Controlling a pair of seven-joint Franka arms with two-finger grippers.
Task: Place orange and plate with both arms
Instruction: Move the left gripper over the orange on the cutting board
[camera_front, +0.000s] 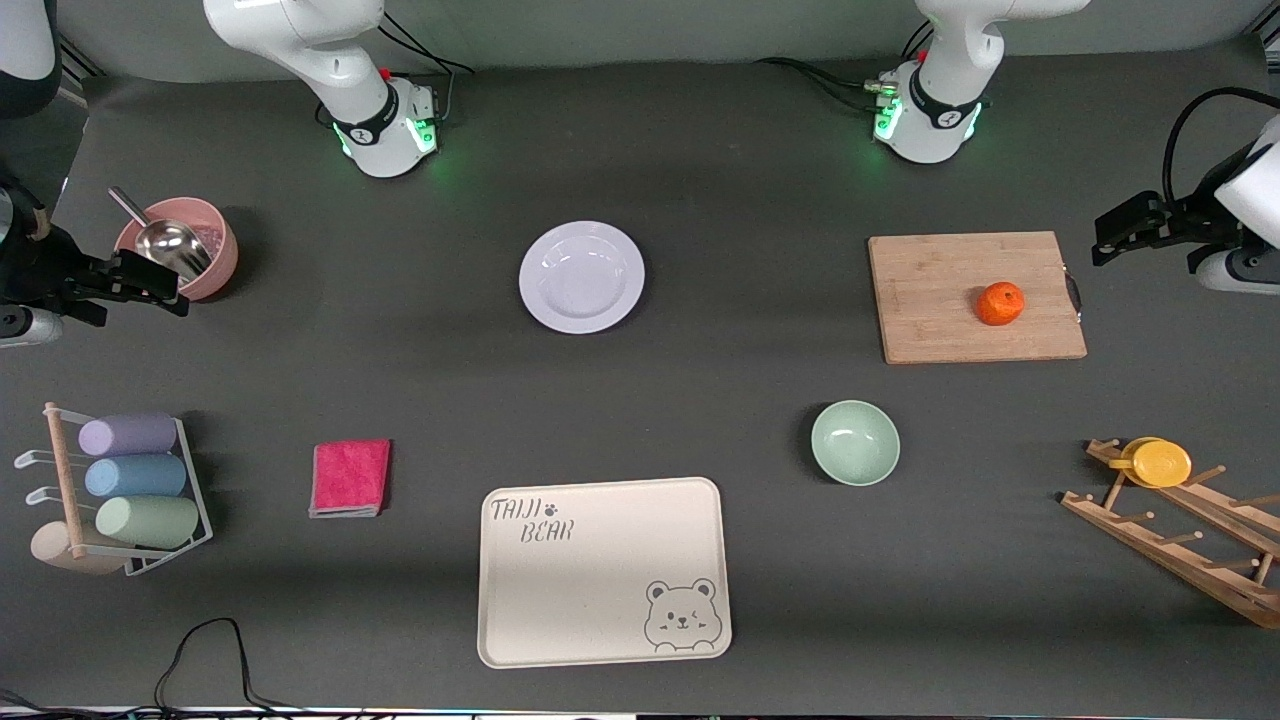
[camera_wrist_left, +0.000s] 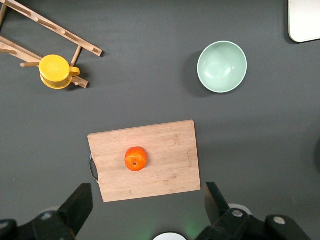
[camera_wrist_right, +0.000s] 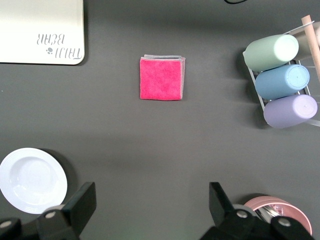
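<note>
While both arms hang high at the two ends of the tabletop (camera_front: 700, 180), nothing of the task is yet in hand. Going from the right arm's end: the right pincer (camera_front: 150, 290) hovers beside a pink bowl (camera_front: 205, 240) that holds a metal scoop (camera_front: 165, 240), its fingers (camera_wrist_right: 80, 207) spread wide and empty. Nearer the front camera stand a rack of pastel cups (camera_front: 130, 480) and a folded pink cloth (camera_front: 350, 477). The plate (camera_front: 582, 276) lies flat and bare near the table's middle, toward the right arm's base, with open dark tabletop all round its rim; in the right wrist view the plate (camera_wrist_right: 31, 180) sits just off to one side of the pincer, so this arm looks the nearer one for it. A cream bear tray (camera_front: 603, 570) lies nearest the camera, a mint-green bowl (camera_front: 855, 442) beside it.

Toward the left arm's end, the orange (camera_front: 1000, 304) rests on a bamboo cutting board (camera_front: 975, 297), away from its edges. The left pincer (camera_front: 1130, 235) hovers just off the board's handle end, fingers (camera_wrist_left: 80, 205) apart and empty; in its wrist view the orange (camera_wrist_left: 135, 158) lies ahead between them. A wooden peg rack (camera_front: 1180, 530) carries a yellow cup (camera_front: 1158, 462), well apart from the board.
</note>
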